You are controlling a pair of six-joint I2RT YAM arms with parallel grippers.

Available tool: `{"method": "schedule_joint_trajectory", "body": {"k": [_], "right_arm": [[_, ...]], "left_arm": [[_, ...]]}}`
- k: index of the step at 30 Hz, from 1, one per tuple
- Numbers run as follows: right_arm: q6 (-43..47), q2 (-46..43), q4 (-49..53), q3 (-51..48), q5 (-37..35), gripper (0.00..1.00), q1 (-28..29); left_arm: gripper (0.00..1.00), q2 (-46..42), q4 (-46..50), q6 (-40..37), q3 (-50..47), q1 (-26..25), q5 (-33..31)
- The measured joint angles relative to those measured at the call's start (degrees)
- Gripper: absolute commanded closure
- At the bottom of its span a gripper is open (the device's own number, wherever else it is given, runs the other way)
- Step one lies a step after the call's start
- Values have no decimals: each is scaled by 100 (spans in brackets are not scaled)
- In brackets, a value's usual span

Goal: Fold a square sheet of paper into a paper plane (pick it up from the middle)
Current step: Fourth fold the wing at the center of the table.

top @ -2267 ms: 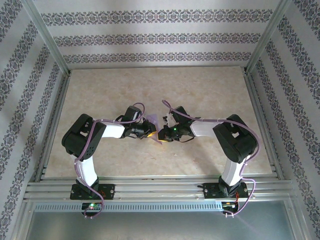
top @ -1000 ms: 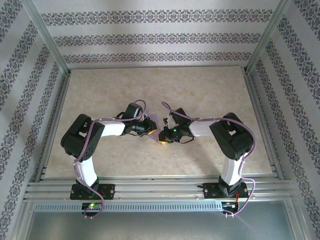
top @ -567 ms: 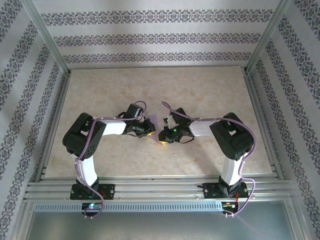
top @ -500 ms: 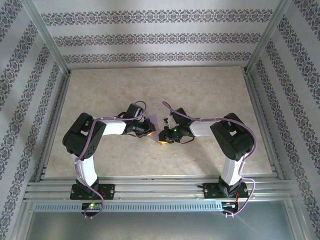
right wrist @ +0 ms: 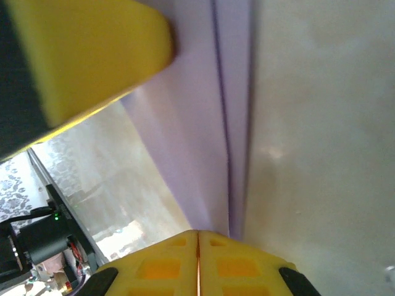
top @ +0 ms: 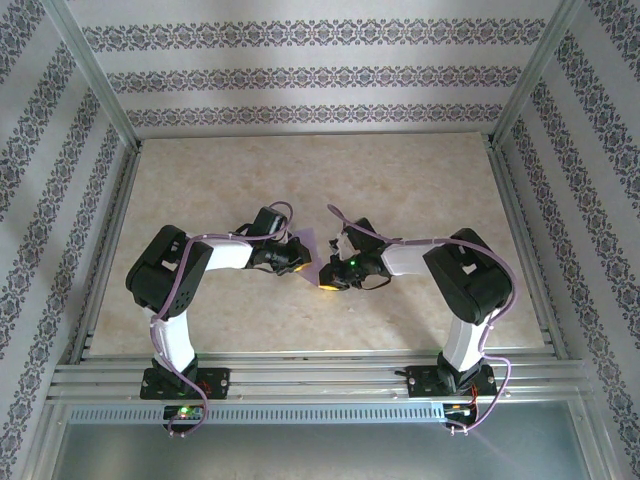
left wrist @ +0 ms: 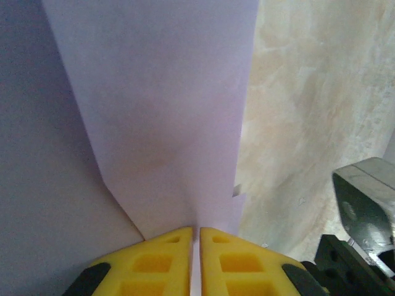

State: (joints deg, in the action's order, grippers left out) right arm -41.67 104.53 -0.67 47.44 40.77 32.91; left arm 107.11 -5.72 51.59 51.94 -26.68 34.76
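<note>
Top external view: the left gripper [top: 297, 264] and right gripper [top: 326, 281] meet tip to tip at the middle of the marbled table [top: 420, 190], with the lavender paper [top: 312, 243] between them.

Left wrist view: the left gripper [left wrist: 196, 233] is pinched closed on the folded paper [left wrist: 166, 105], which has a slanting crease running from the left pad.

Right wrist view: the right gripper [right wrist: 198, 235] is shut with its tips at the paper's [right wrist: 197, 117] narrow end. The other gripper's yellow finger [right wrist: 92, 55] sits at its upper left.

A flat beige marbled surface [top: 400, 180], edged by silver metal rails [top: 300, 365], with a folded pale lavender paper sheet [top: 309, 243] at its middle, contact unclear.
</note>
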Motion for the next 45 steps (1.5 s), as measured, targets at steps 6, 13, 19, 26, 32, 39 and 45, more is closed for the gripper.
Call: {"method": "schedule_joint_trajectory", "body": {"k": [6, 13, 19, 26, 32, 39, 45], "right_arm": [[-2, 0, -7, 7, 0, 90, -2], [0, -560, 17, 133, -107, 90, -4], [-4, -197, 9, 389, -232, 94, 90], [9, 201, 195, 538, -573, 96, 177], [138, 258, 282, 573, -608, 97, 175], [315, 269, 391, 619, -651, 97, 177], [431, 278, 476, 658, -686, 97, 186]], "left_arm": [[87, 20, 90, 0, 59, 0, 11], [87, 22, 118, 0, 74, 0, 11], [87, 22, 160, -2, 94, 0, 7], [87, 26, 208, -2, 118, 0, -2], [85, 31, 345, -63, 208, 7, 2], [83, 85, 730, -507, 656, 184, 0], [84, 378, 929, -938, 960, 435, -26]]}}
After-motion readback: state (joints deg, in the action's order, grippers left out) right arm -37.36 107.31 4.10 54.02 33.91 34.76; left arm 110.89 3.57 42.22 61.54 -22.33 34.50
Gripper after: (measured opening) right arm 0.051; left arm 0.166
